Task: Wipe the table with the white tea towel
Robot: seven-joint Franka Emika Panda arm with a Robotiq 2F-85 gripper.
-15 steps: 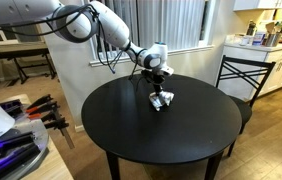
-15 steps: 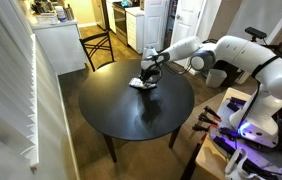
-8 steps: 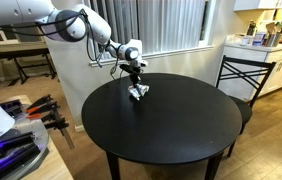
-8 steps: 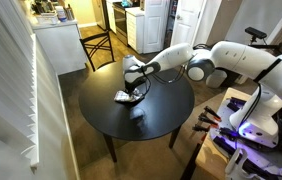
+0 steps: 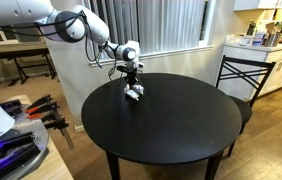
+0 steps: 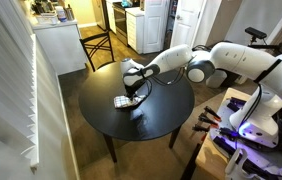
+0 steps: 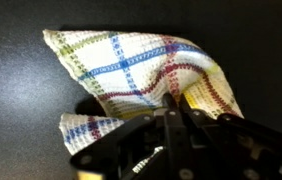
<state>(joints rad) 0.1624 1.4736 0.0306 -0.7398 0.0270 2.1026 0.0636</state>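
The white tea towel (image 7: 136, 70) has coloured checked stripes and lies crumpled on the round black table (image 5: 181, 125). My gripper (image 7: 171, 105) is shut on the towel's top fold, pressing it down on the table. In one exterior view the towel (image 5: 134, 92) (image 6: 123, 101) sits near the table's edge, under the gripper (image 5: 132, 84) (image 6: 132, 90).
A black chair (image 5: 243, 78) stands at one side of the table and shows again in an exterior view (image 6: 99, 47). A workbench with tools (image 5: 21, 120) is close to the table. A white counter (image 6: 59, 40) stands beyond the chair.
The gripper has dragged the towel across the table from the middle-back area toward the table's edge, with most of the travel in the first half second.
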